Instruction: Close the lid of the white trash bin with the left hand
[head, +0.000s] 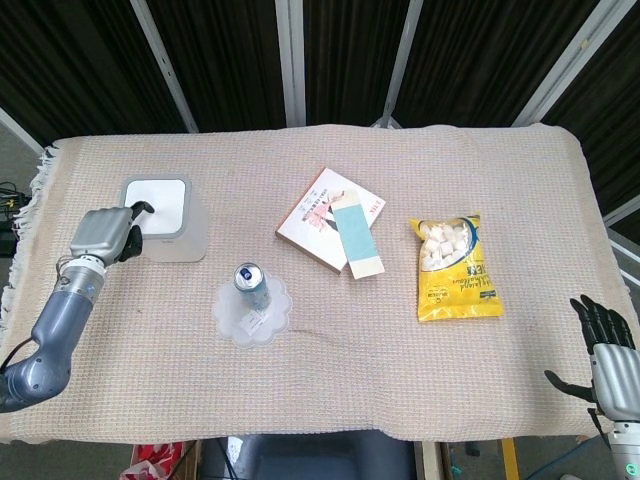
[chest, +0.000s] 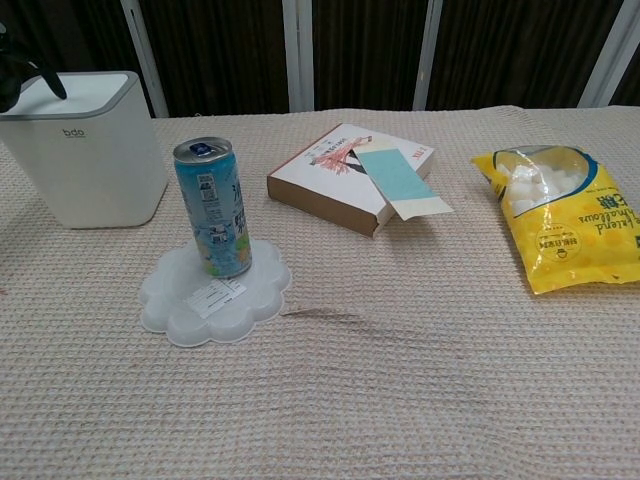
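Note:
The white trash bin (head: 170, 222) (chest: 92, 150) stands at the left of the table with its lid (head: 157, 198) lying flat on top. My left hand (head: 103, 233) is at the bin's left side, its fingers curled in and a dark fingertip (head: 143, 208) (chest: 40, 82) touching the lid's left edge. In the chest view only those dark fingertips show, at the top left corner. My right hand (head: 606, 352) hangs off the table's near right corner, fingers spread, holding nothing.
A blue drink can (head: 249, 284) (chest: 213, 208) stands on a clear scalloped plastic tray (chest: 170, 305) right of the bin. A book (head: 335, 228) with a teal card lies mid-table. A yellow snack bag (head: 455, 266) lies at the right.

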